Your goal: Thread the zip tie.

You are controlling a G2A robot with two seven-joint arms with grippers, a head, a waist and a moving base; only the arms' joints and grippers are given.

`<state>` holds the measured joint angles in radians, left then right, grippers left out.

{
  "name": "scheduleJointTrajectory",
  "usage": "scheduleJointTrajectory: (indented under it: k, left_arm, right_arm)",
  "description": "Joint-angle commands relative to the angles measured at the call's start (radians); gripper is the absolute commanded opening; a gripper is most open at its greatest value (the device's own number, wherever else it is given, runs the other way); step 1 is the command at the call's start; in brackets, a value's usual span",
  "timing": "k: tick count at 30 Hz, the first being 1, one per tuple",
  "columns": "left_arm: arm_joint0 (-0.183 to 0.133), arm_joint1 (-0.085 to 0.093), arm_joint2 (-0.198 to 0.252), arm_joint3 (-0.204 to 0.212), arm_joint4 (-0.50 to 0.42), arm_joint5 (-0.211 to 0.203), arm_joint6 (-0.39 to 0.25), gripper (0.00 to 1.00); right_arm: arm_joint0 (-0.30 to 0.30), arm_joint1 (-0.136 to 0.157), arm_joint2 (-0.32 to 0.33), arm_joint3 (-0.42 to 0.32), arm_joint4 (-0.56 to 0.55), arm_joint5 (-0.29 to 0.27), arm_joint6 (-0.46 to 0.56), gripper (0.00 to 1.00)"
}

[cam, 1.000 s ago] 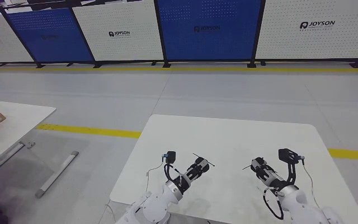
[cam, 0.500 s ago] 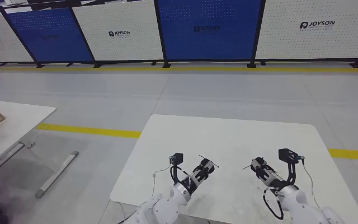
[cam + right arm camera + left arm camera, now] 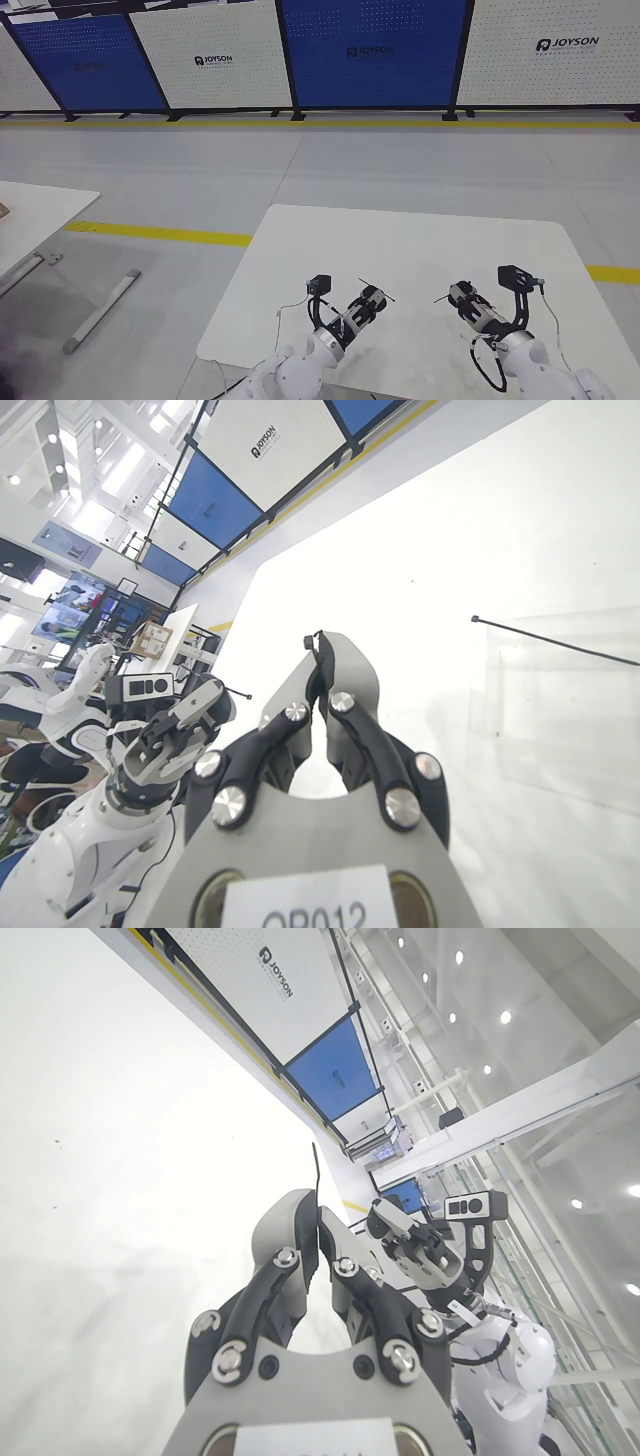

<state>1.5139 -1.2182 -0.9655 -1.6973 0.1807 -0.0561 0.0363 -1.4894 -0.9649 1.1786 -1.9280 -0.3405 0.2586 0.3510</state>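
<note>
Counter (image 3: pixel 420 240): white, with both arms over its 6 o'clock half.

Left claw (image 3: pixel 317 1210): fingers pressed together on a thin black zip tie (image 3: pixel 315 1168). The strap is pinched edge-on between the pads. A short length sticks out past the fingertips, clear of the counter, and narrows toward its end. In the top view this free end points toward about 4 o'clock.

Right claw (image 3: pixel 318 650): sits at 3 o'clock from the left claw, near it but not touching. Fingers are together, clamped on a second zip tie (image 3: pixel 307 643). A short stub with a small square head pokes out at the fingertips. In the top view the stub points toward about 8 o'clock, at the left claw. The two held ends are apart, with a gap of bare counter between them.

Clear tray (image 3: pixel 550 710): flat, see-through, low-walled, lying on the counter beyond the right claw. A spare zip tie (image 3: pixel 555 641) runs along the tray's far edge, straight and flat. Its square head lies just past the tray's corner. Cannot tell whether the strap rests inside the tray or on its rim. Nothing else can be made out inside it.
</note>
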Motion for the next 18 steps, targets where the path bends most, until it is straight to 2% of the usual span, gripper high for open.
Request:
scheduleJointTrajectory:
  k: [1,5,10,18]
  left_arm:
    - [0.0,0.0,0.0,0.0,0.0,0.0,0.0,0.0]
    - [0.0,0.0,0.0,0.0,0.0,0.0,0.0,0.0]
    - [0.0,0.0,0.0,0.0,0.0,0.0,0.0,0.0]
    - [0.0,0.0,0.0,0.0,0.0,0.0,0.0,0.0]
  right_arm:
    - [-0.007,-0.002,0.01,0.005,0.017,-0.008,-0.027,0.0]
    - [-0.05,-0.01,0.035,0.027,0.113,-0.093,-0.1,0.0]
    - [-0.079,-0.023,0.003,0.05,0.102,-0.147,-0.176,0.0]
    - [-0.079,-0.027,-0.005,0.055,0.075,-0.146,-0.202,0.0]
